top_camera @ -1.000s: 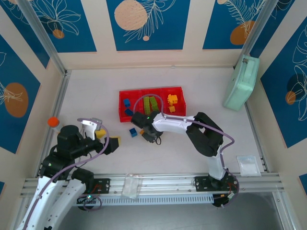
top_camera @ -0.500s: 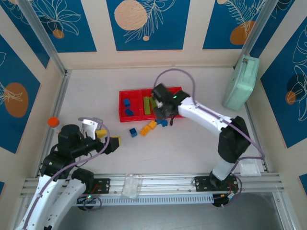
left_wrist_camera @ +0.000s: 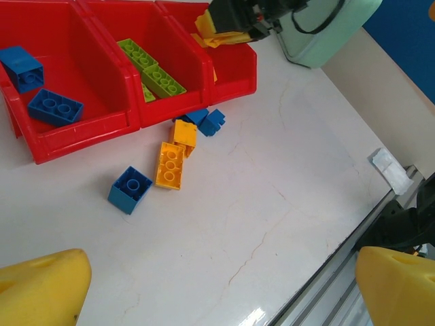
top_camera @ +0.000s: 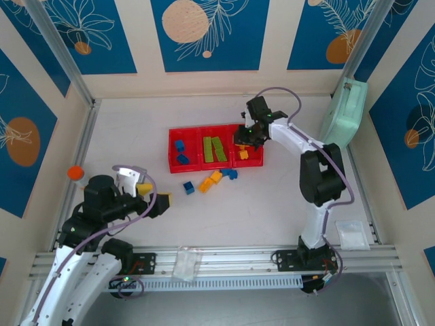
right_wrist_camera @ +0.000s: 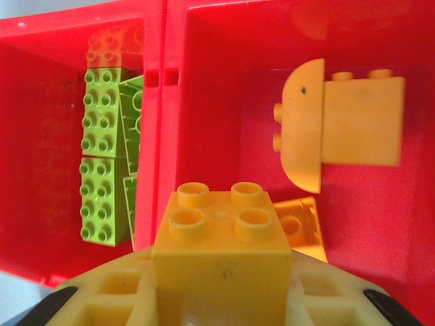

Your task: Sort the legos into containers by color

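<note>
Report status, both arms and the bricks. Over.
Left fingers open, empty. Right fingers shut on yellow brick over the right bin. Blue and orange bricks loose on table before the tray.

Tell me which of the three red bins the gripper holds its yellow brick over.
The rightmost bin, which already has yellow-orange bricks in it. The middle bin holds green bricks and the left bin blue bricks.

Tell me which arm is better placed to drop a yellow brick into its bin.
Right. The right gripper is shut on a yellow brick above the right-hand bin, where other yellow pieces lie. The left gripper hangs open and empty, well away from it.
</note>
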`<state>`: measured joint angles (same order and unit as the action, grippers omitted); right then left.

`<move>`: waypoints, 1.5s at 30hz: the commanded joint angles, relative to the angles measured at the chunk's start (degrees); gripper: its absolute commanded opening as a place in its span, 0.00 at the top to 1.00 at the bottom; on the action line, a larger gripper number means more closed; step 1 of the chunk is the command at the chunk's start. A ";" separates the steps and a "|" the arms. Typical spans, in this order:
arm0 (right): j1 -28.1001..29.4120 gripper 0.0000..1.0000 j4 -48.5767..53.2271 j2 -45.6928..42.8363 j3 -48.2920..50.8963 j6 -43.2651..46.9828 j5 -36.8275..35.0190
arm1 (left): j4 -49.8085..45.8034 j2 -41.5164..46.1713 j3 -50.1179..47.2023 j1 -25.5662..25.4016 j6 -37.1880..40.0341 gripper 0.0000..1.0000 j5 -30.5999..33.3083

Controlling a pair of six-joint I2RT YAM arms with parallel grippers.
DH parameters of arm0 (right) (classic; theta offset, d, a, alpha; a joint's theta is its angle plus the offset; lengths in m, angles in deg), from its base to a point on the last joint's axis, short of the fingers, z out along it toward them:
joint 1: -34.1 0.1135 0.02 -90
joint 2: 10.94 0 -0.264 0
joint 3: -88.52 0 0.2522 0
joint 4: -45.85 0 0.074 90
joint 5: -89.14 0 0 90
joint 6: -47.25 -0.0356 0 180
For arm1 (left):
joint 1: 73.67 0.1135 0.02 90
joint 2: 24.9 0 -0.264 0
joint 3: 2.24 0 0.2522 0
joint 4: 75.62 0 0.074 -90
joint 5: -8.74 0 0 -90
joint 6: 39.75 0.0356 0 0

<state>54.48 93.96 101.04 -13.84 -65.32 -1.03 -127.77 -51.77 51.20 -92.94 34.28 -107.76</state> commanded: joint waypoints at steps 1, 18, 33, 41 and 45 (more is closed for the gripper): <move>-0.64 0.94 -2.02 2.26 -2.65 -2.25 3.59 | 0.34 -0.33 0.33 -0.68 1.28 0.01 -0.12; -1.21 0.39 -5.44 2.29 -2.07 -4.92 3.36 | 0.25 -2.13 0.44 -0.69 1.28 0.01 -0.03; 0.66 0.53 -3.17 -11.46 4.06 -3.54 4.30 | 0.34 -1.87 0.41 -0.68 1.36 0.01 -0.40; 5.95 0.51 -2.22 -23.80 15.36 -6.13 1.68 | 0.40 -1.94 0.31 -0.74 1.23 0.01 -0.72; 10.27 0.33 -0.89 -30.29 21.76 -9.89 -3.78 | 0.50 -3.46 0.45 -0.85 1.25 0.01 -2.09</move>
<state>62.89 90.70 74.62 5.28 -72.51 -1.09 -127.77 -54.33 51.22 -93.01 34.28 -108.07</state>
